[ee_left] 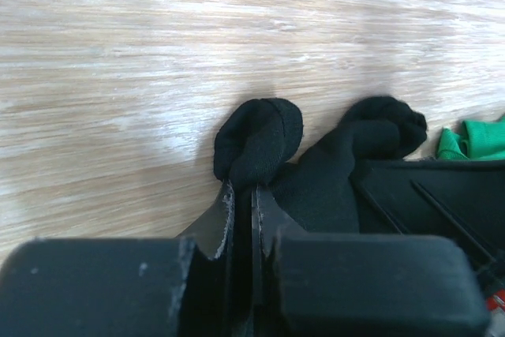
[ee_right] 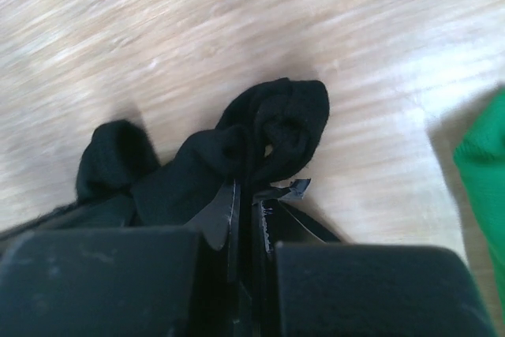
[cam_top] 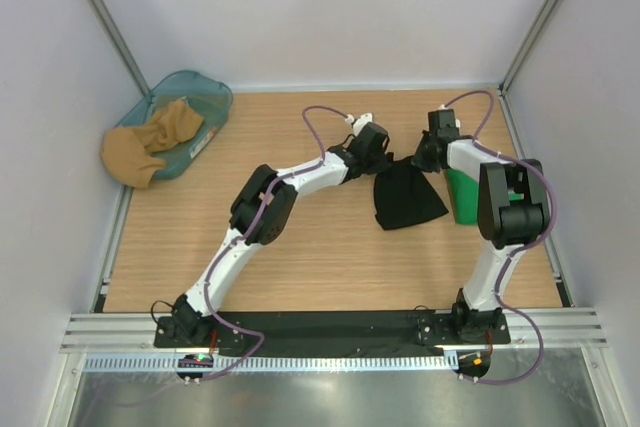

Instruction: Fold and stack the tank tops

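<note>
A black tank top (cam_top: pixel 405 197) lies on the wooden table at centre right, its far edge bunched between my two grippers. My left gripper (cam_top: pixel 378 155) is shut on the left strap of that black tank top (ee_left: pixel 260 140), a rolled knob of fabric sticking out past the tips of the left gripper (ee_left: pixel 242 189). My right gripper (cam_top: pixel 428 154) is shut on the right strap of the same tank top (ee_right: pixel 280 128), pinched at the right gripper's (ee_right: pixel 246 191) tips. A bright green tank top (cam_top: pixel 464 195) lies to the right, partly under my right arm; its edge shows as green tank top fabric (ee_right: pixel 485 171).
A teal plastic basket (cam_top: pixel 205 97) stands at the far left corner with a tan garment (cam_top: pixel 150 139) spilling over its rim. White walls with metal corner posts bound the table on three sides.
</note>
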{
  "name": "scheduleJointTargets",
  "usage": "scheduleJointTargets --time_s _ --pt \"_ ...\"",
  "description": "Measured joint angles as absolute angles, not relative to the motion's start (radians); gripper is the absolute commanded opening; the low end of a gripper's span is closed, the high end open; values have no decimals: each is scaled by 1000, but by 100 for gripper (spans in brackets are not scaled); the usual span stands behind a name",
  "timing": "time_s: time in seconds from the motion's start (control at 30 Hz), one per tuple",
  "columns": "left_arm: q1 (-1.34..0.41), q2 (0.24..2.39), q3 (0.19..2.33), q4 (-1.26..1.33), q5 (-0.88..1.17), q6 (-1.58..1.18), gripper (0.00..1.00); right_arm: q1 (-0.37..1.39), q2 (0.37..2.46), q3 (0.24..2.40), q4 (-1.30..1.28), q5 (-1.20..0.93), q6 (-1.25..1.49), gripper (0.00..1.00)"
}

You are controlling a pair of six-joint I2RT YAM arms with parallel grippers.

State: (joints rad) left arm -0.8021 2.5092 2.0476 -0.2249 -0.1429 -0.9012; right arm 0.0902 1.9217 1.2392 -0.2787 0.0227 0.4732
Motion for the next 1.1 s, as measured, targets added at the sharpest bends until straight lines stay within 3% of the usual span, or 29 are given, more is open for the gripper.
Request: scheduleJointTargets --time_s 0.23,0.57,1.1 --pt "-834 2373 1826 -133 -158 -886 0 90 1629 1037 -233 27 477 1" --pt "-1010 2174 1692 -41 -250 -879 0 95 1223 884 -281 149 487 1" --pt "-1113 2130 1657 64 -340 -859 0 81 1023 902 -503 322 486 1"
